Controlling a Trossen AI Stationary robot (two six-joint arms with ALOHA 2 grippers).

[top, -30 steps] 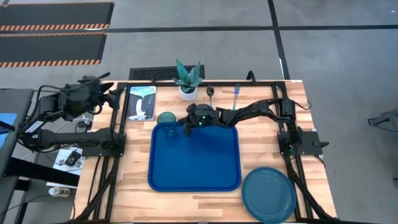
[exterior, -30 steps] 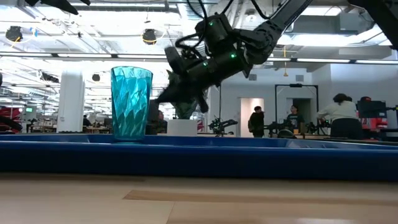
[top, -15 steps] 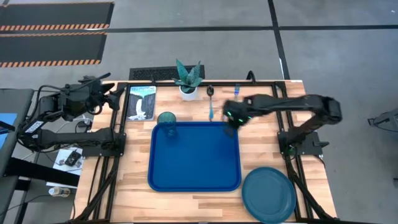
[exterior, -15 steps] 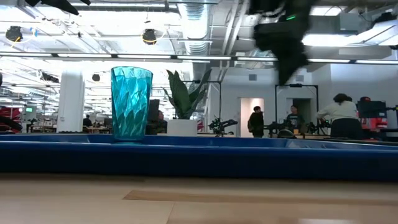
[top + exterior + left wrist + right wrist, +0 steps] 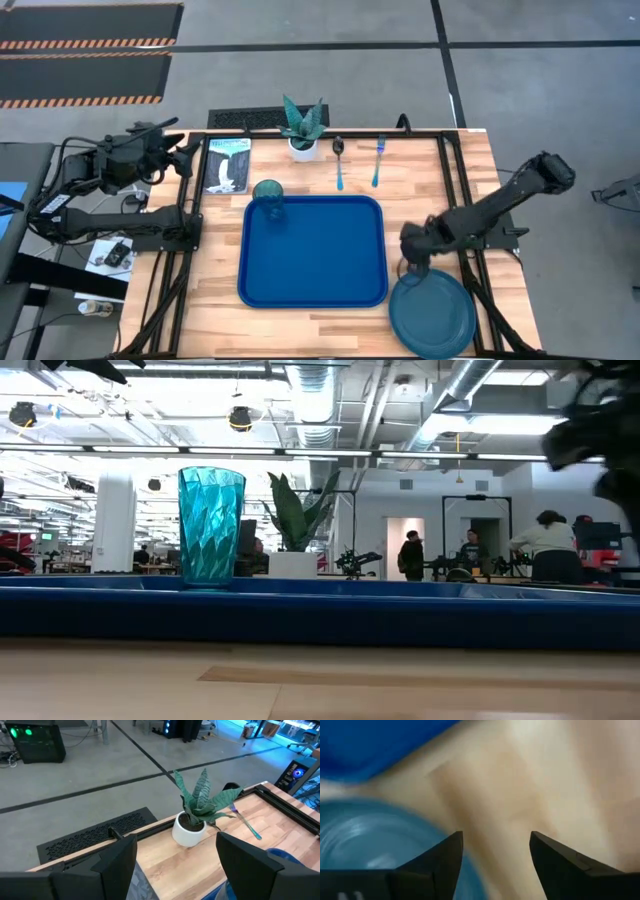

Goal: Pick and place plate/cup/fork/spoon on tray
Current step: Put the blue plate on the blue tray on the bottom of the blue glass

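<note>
The teal cup (image 5: 268, 197) (image 5: 211, 525) stands upright on the blue tray (image 5: 312, 290), in its far left corner. Near the table's right front corner, the teal plate (image 5: 432, 312) (image 5: 365, 840) lies flat on the wood. The spoon (image 5: 339, 160) and the fork (image 5: 378, 160) lie on the table beyond the tray. My right gripper (image 5: 412, 265) (image 5: 495, 855) is open just above the plate's far rim, between tray and plate, with nothing between its fingers. My left gripper (image 5: 188, 155) (image 5: 175, 855) waits open off the table's far left edge.
A white pot with a green plant (image 5: 302, 130) (image 5: 192, 820) stands at the far edge, left of the spoon. A printed card (image 5: 228, 165) lies at the far left. Black frame rails (image 5: 470, 270) run along the table's right side. People stand in the room behind.
My right gripper has swung from beside the cup at the tray's far left corner toward the table's right edge, then toward the near edge, and now hangs at the plate's far rim. The cup has stayed upright in its place.
</note>
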